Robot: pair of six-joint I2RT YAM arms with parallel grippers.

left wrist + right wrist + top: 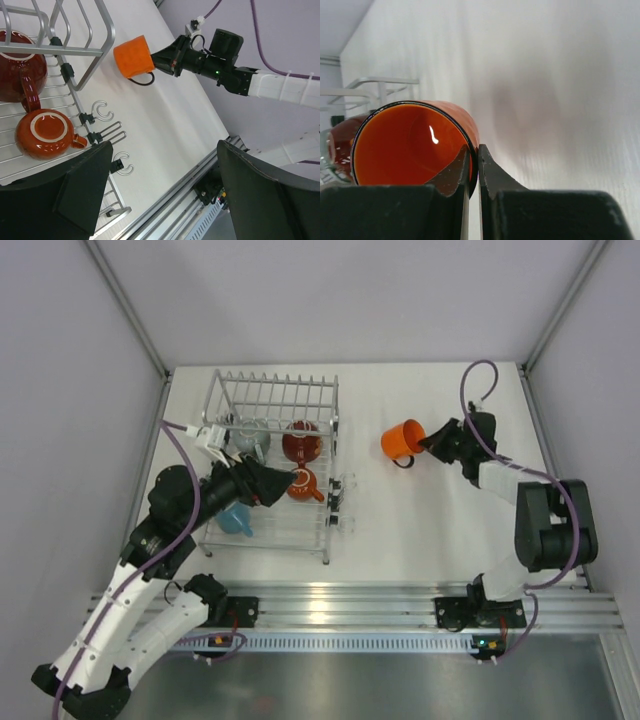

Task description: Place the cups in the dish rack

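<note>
Count, top view: five mugs, one rack, two arms.

Silver-white wire dish rack (pixel 272 390) sits at 10 o'clock on the white table (pixel 430 530). Four mugs inside it:
- grey-beige mug (pixel 250 440) at 11 o'clock of the rack
- red mug with a white ring on its base at 1 o'clock
- dark red-orange mug (pixel 303 484) at 4 o'clock
- light blue mug (pixel 236 519) at 7 o'clock

The fifth, a bright orange glossy mug (pixel 403 440), is outside the rack, at 1 o'clock on the table. It is tipped sideways with its mouth toward the right gripper (pixel 474 150) and its dark loop handle low. That gripper pinches the rim, one finger inside and one outside.

The left gripper (pixel 285 483) hangs over the rack, spread wide and holding nothing.
</note>
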